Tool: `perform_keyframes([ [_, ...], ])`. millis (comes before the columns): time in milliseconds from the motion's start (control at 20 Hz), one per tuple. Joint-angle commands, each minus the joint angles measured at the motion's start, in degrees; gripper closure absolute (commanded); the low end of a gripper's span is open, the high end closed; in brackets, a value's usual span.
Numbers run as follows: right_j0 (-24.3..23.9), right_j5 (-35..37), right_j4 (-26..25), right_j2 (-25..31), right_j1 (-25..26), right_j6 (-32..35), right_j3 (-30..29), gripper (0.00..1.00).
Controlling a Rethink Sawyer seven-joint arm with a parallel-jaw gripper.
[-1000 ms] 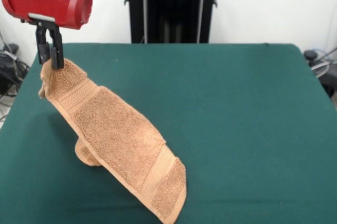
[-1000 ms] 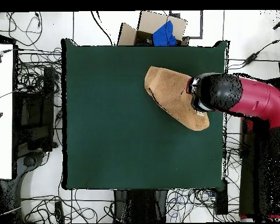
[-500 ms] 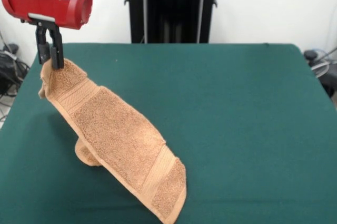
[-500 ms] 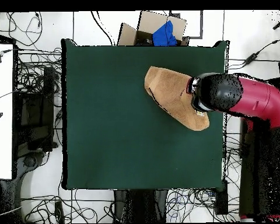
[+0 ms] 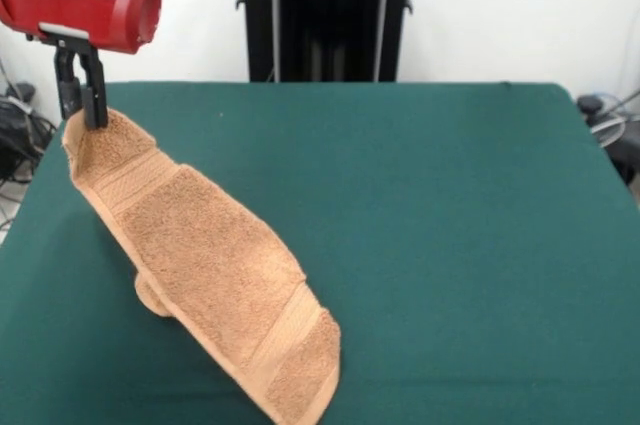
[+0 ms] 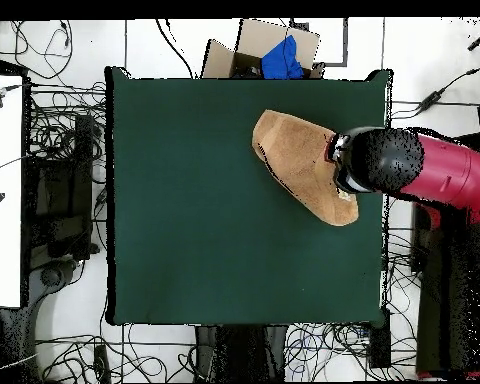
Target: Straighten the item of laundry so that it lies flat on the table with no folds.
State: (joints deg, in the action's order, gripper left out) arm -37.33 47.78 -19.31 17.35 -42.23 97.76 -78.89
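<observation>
One corner of the towel (image 5: 205, 265) is pinched in the gripper (image 5: 80, 105), whose two black fingers are closed narrowly on the cloth at about ten o'clock of the front view. From that raised corner the towel slopes down as a long doubled strip toward six o'clock, where its lower end rests on the table (image 5: 460, 245) near the front edge. A small lobe of cloth pokes out from beneath the strip on its nine o'clock side, which suggests a fold underneath.

From overhead, the towel (image 6: 299, 165) lies toward two o'clock of the table (image 6: 204, 230), with the arm's red and black wrist (image 6: 389, 165) covering its three o'clock end, close to the table's edge.

Several things could go wrong, as I judge it. The grip looks to hold only a small bite of corner, so a quick pull could tear it free and drop the towel in a heap. Letting go now would likely leave the strip doubled, with the tucked lobe trapped below. Because the held corner hangs near the table's side edge, pulling further that way could drag cloth over the rim.
</observation>
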Motion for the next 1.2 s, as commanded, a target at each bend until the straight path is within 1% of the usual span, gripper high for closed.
perform_keyframes([
  [50, -1.23, 5.47, 1.20, 2.97, -0.95, -6.17, -5.69, 1.00],
  [300, -1.10, 4.89, 1.68, 2.72, -2.02, -4.55, -7.56, 1.00],
  [650, 0.49, 4.63, 3.54, 0.97, -5.13, 0.78, -11.53, 1.00],
  [900, 1.23, 3.49, 4.77, -0.04, -6.15, 3.47, -13.50, 1.00],
  [1200, 3.20, 2.11, 7.89, -1.16, -7.45, 8.57, -17.25, 1.00],
])
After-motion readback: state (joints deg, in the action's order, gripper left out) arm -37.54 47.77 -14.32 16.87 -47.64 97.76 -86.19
